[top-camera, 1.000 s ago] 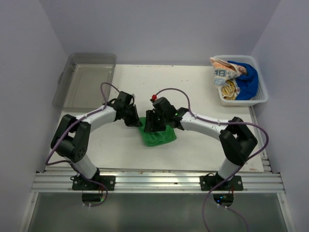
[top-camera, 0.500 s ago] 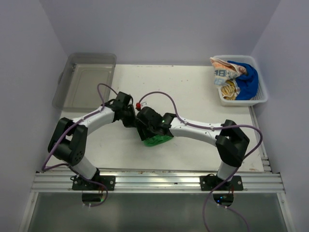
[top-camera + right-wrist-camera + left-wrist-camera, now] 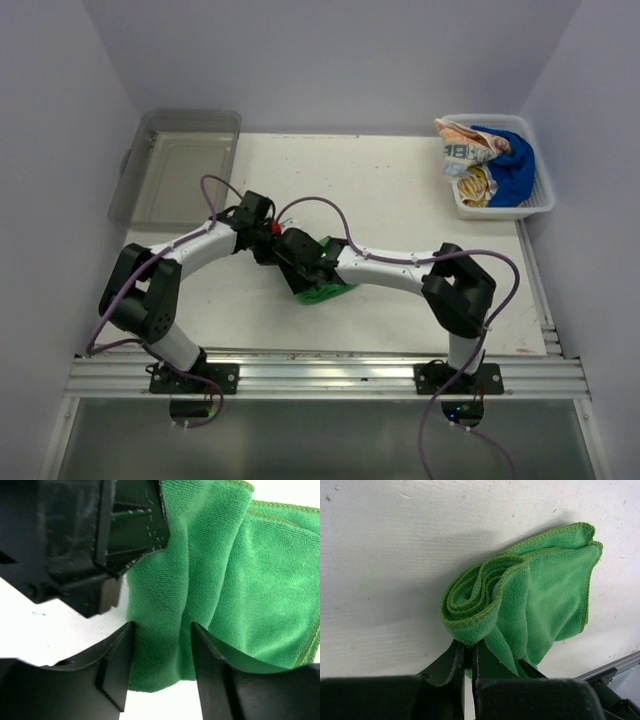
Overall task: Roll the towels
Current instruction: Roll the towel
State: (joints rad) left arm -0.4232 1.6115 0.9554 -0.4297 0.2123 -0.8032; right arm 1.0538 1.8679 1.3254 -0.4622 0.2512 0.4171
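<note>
Item: green towel (image 3: 540,595), half-rolled, on table (image 3: 400,200) front-centre. Roll axis runs away from your left tool (image 3: 468,655) (pinching spiral end). Right tool (image 3: 162,650) is closing on loose fold alongside.

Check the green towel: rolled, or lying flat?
Partly rolled. Left wrist view shows the green towel coiled at one end, pinched by the left hand; the rest lies folded.

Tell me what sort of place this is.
Probably a robot test booth, not a home: plain walls box in a white table, the left arm and right arm are bolted to an aluminium rail, and towels wait in a basket.
</note>
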